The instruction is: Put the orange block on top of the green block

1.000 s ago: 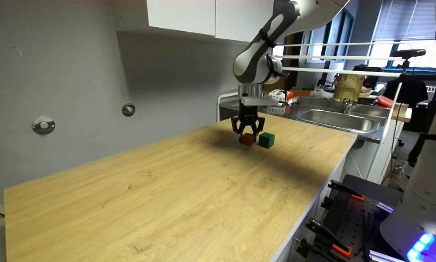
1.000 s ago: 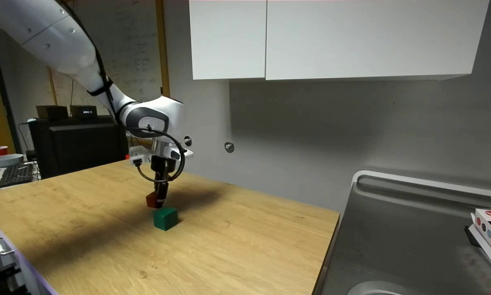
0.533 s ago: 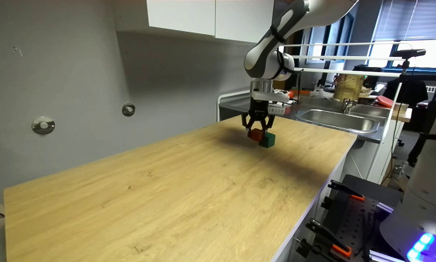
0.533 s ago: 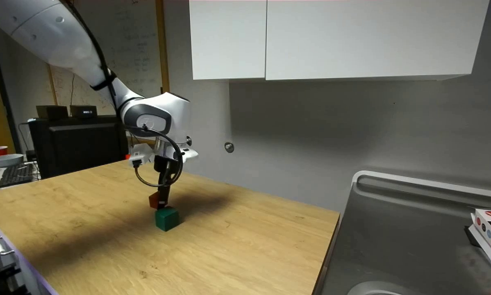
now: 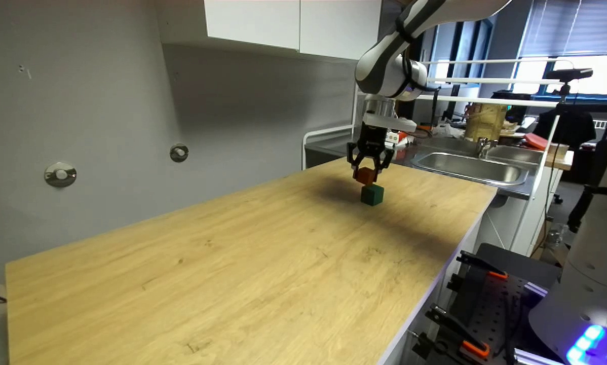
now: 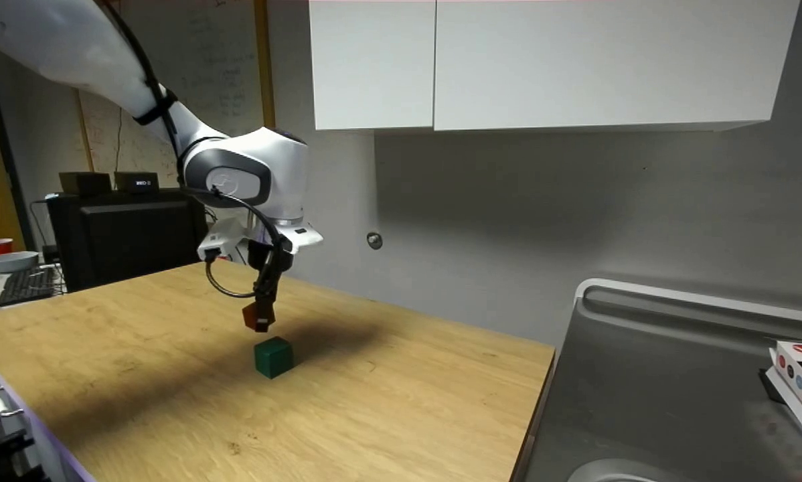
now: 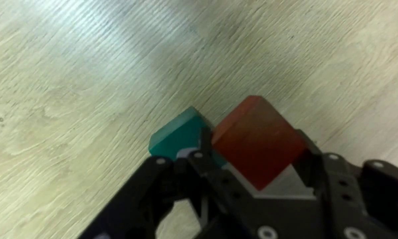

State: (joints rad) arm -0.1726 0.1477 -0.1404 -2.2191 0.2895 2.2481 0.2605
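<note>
The held cube sits between the jaws, in both exterior views above and slightly left of the lower cube, apart from it; the lower cube stands on the desk. In the wrist view the lower cube lies left of it, partly behind the jaws. In an exterior view the sink lies past the desk's far right end; in an exterior view the keyboard lies left, beyond the desk.
</note>
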